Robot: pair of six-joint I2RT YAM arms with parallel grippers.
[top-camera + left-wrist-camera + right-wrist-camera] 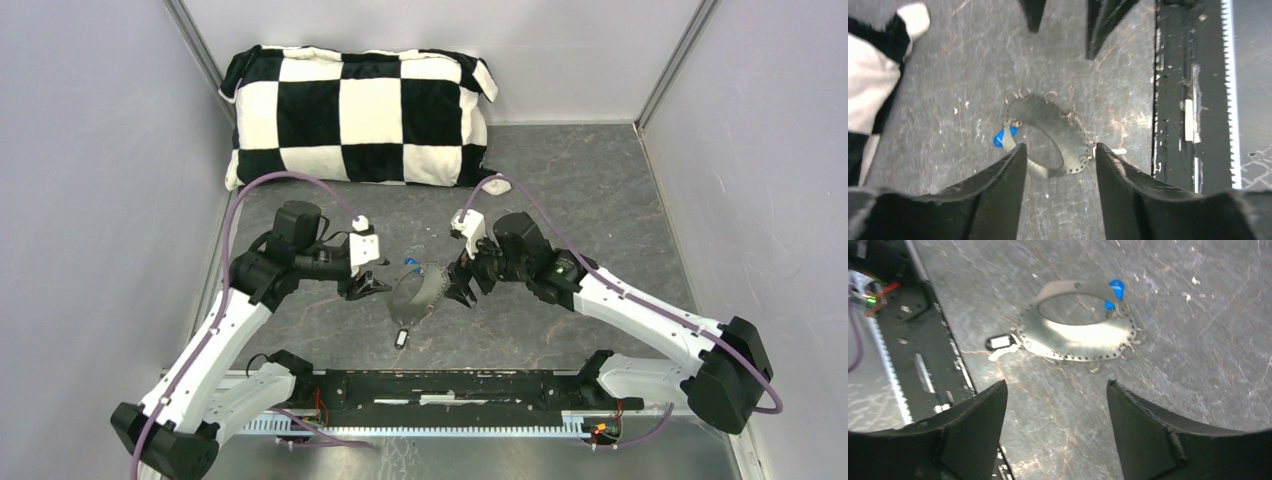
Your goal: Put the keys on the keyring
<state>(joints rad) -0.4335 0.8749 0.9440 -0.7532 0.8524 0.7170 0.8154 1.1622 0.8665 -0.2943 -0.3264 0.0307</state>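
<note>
Plainly, both tools are empty: the left gripper [1059, 147] has its black jaws about half open with nothing between them but what lies on the table below, and the right gripper [1055, 383] is wider and just as bare. They face each other well above the dark grey scuffed table [580, 180]. Between them lies the keyring [1073, 342], a broad, thin silvery-grey metal loop with a row of small holes along its edge. The tiny key with the bright blue plastic head [1116, 288] sits against the ring's far side. The tiny black-headed key with the pale centre [1000, 343] touches its near edge. Whether either is threaded on, I cannot tell. To do the step well, I judge one arm should pin the loop steady while the other takes a key by its head, closing slowly on so slight a thing. There is open table all round the ring; the black base rail [450, 385] lies near on the robot's side, and the black-and-white checked cushion [360, 115] is well apart at the back wall.
</note>
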